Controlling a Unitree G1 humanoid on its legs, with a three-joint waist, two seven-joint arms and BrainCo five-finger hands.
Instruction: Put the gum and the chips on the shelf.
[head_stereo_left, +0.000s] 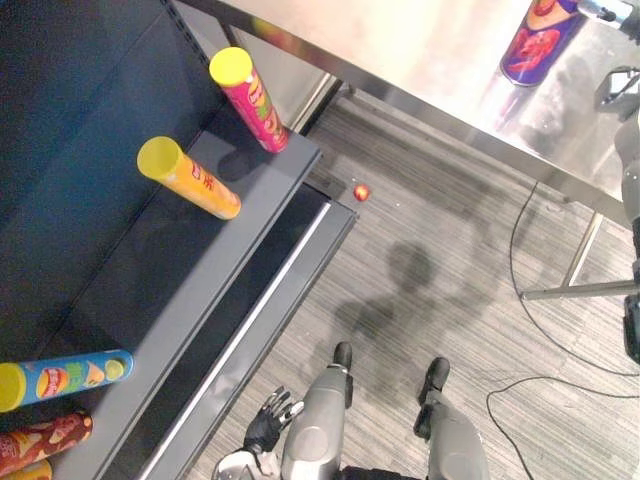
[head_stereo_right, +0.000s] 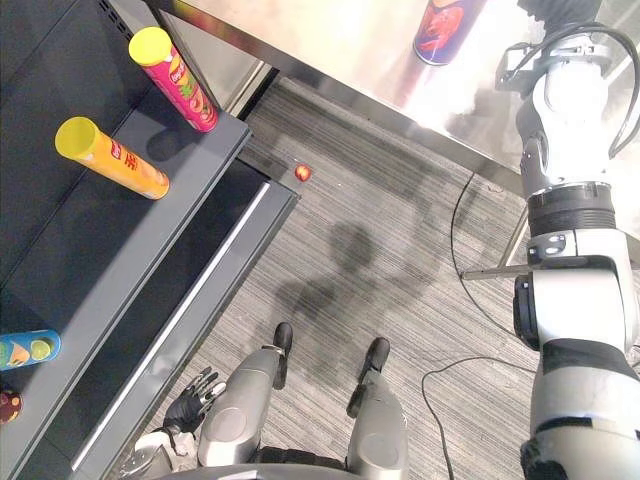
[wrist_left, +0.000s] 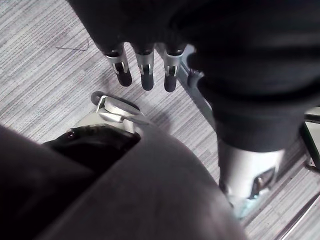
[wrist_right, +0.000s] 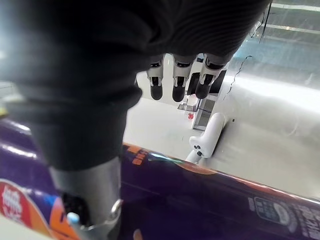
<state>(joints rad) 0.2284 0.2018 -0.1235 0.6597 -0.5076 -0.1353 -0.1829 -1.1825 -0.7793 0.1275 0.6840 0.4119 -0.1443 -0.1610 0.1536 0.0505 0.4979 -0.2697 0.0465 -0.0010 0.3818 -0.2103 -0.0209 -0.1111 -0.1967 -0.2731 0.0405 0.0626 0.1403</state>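
Hovering my R hand (wrist_right: 178, 82) beside purple chips can (head_stereo_left: 541, 40), set back from table (head_stereo_left: 400, 55) edge | fingers straight, apart, ready to wrap | L hand (head_stereo_left: 268, 416) hangs idle, fingers loose | small red bit (head_stereo_left: 361, 191) off shelf (head_stereo_left: 200, 270) corner, maybe gum

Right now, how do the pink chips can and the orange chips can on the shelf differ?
The pink chips can has a magenta body, the orange chips can an orange one. The pink chips can stands at the shelf corner nearest the table; the orange chips can stands further left, nearer the robot. Both appear upright, with yellow lids.
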